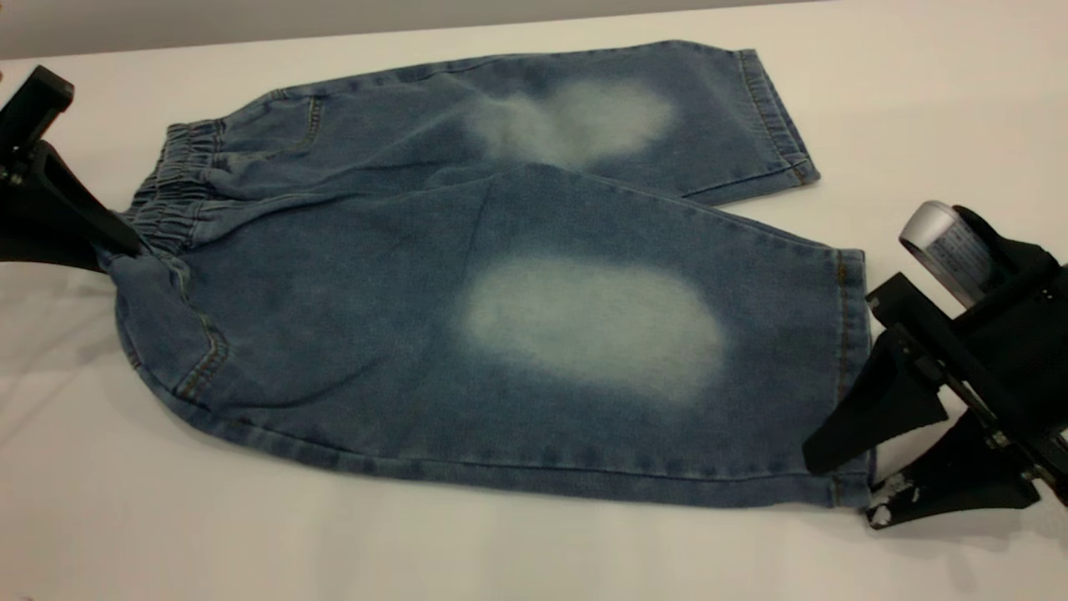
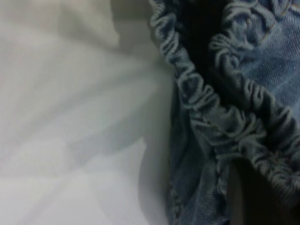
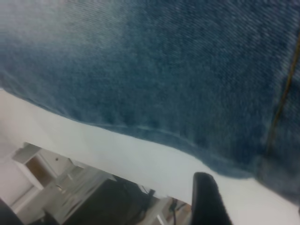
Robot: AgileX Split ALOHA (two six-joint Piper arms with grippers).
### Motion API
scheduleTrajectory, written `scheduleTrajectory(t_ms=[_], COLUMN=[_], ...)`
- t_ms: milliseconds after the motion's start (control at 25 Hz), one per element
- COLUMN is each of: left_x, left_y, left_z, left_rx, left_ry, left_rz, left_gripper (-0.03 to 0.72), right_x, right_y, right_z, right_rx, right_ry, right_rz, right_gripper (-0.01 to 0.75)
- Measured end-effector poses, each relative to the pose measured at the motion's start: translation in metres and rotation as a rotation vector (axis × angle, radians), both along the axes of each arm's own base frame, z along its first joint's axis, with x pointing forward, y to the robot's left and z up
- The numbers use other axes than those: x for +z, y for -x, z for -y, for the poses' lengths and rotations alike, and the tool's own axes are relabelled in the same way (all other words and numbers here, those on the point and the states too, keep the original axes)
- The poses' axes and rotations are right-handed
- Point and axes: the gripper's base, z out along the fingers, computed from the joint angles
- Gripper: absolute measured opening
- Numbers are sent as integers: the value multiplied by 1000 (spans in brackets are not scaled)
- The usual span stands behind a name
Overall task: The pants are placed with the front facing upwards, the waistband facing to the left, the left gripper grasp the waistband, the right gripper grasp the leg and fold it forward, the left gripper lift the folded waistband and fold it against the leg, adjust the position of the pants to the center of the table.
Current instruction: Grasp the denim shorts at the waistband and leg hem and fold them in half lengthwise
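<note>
The pants (image 1: 467, 275) lie flat on the tabletop (image 1: 534, 542), waistband (image 1: 171, 188) leftward. For a clean fold, both hands should pinch firmly, then carry the near leg (image 1: 584, 334) forward evenly. The left hand (image 1: 100, 238) touches the waistband; its grip I cannot tell. The right hand (image 1: 838, 488) straddles the leg's hem corner, fingers parted.

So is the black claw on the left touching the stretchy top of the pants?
Touching. In the exterior view, the left gripper presses straight into the waistband, and the denim bunches against its fingertip with no gap.
</note>
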Motion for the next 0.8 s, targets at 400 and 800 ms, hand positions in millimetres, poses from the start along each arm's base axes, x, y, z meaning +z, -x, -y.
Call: scheduleTrajectory(t_ms=[400, 800], left_x=[0, 4], left_y=[0, 1], left_z=[0, 1], left_rx=[0, -21], left_ry=[0, 1], left_rz=[0, 3], left_gripper=[107, 107], right_x=[-1, 3], right_y=[-8, -11], right_z=[-1, -1], right_rx=[-41, -25], right_ry=[-6, -20], right_rz=[91, 141], right_gripper=[309, 15])
